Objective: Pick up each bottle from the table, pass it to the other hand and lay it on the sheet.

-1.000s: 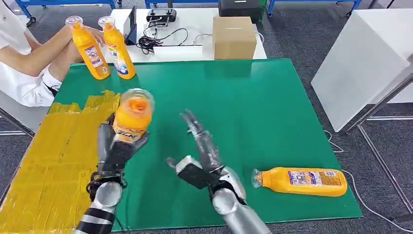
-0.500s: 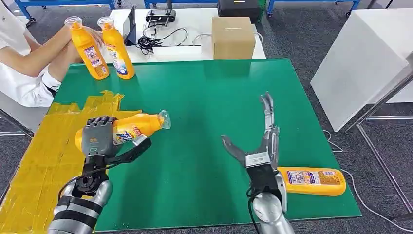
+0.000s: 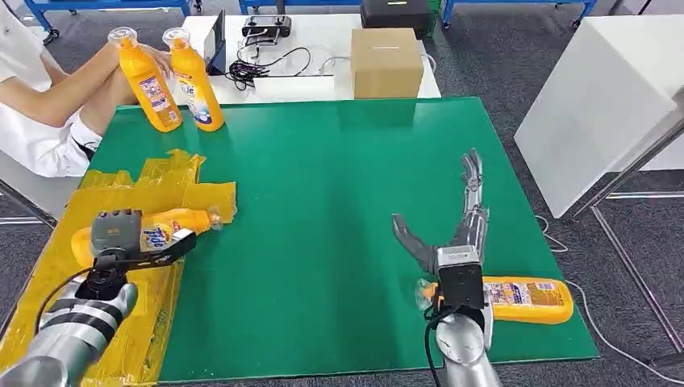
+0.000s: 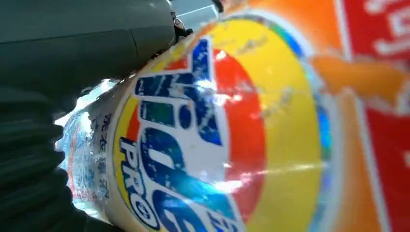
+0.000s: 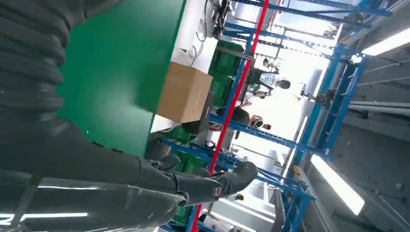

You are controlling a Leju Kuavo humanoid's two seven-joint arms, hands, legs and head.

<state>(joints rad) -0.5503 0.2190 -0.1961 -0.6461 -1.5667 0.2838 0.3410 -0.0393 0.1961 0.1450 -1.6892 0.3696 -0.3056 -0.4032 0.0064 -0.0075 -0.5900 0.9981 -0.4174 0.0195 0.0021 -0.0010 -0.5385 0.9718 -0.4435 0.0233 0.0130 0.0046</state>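
Person (image 3: 36,89): sitting at the far-left corner, hand on two upright orange bottles (image 3: 169,79) standing side by side on the green worktop (image 3: 339,201).
Yellow sheet (image 3: 97,218): wrinkly, covers the left side of the worktop.
Left hand (image 3: 121,240): fingers wrapped around an orange detergent bottle (image 3: 181,220), which is on its side over the sheet with the clear cap pointing toward the middle of the worktop. Can't tell if it's actually resting on the sheet. Left wrist view is right up against the label (image 4: 217,130), with blue lettering on a yellow and red oval.
Middle of worktop: just bare green.
Cardboard box (image 3: 387,61): on the white table behind, near some black cables (image 3: 258,68).
Right hand (image 3: 452,234): fingers stretched out and spread, thumb off to the side, holding nothing. Right wrist view has dark fingers (image 5: 212,183) straight out too.
Second lying bottle (image 3: 516,300): on its side at the near-right of the worktop, partly behind the right wrist, cap toward the left.
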